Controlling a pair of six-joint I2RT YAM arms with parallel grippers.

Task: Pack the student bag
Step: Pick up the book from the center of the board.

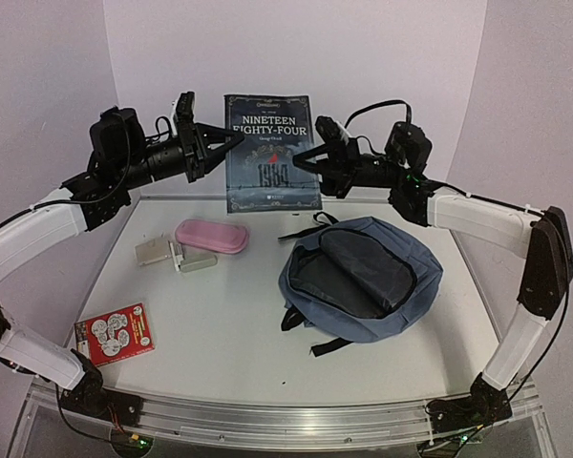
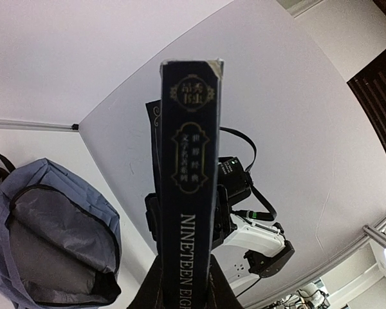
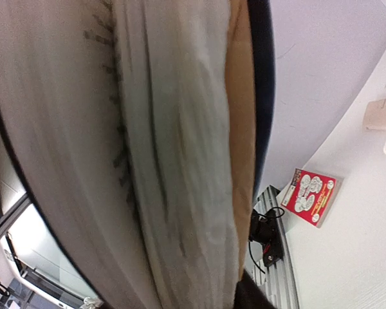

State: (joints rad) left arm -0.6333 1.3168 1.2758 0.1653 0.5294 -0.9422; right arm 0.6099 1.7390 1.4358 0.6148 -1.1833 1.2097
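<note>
White table (image 1: 239,324), seen from the overhead camera: the student bag (image 1: 401,305) lies flat on it right of centre, under the right arm, straps splayed toward the near edge. Its main zipper appears drawn back, showing a dark lining. I judge it light, soft and floppy, so it will sag and slide if pulled by 1 corner. The stiffer zipper rim or the top handle looks like the place to take it, lifting the mouth rather than dragging the fabric.

Above the far edge of the table the paperback book (image 1: 272,143), "Nineteen Eighty-Four", hangs upright in the air between the 2 arms, cover facing the overhead camera. The left gripper (image 1: 231,136) is clenched on its spine side, and the left wrist view shows the spine running straight out from between the fingers. The right gripper (image 1: 299,160) meets the opposite edge, where the page block fills its wrist view. I cannot tell whether those jaws have bitten.

Left of the bag and well apart from it lies a pink pencil case (image 1: 212,236). A red booklet (image 1: 115,334) sits near the left front corner. Just beside the case are a beige block (image 1: 156,251) and a grey block (image 1: 198,260).
</note>
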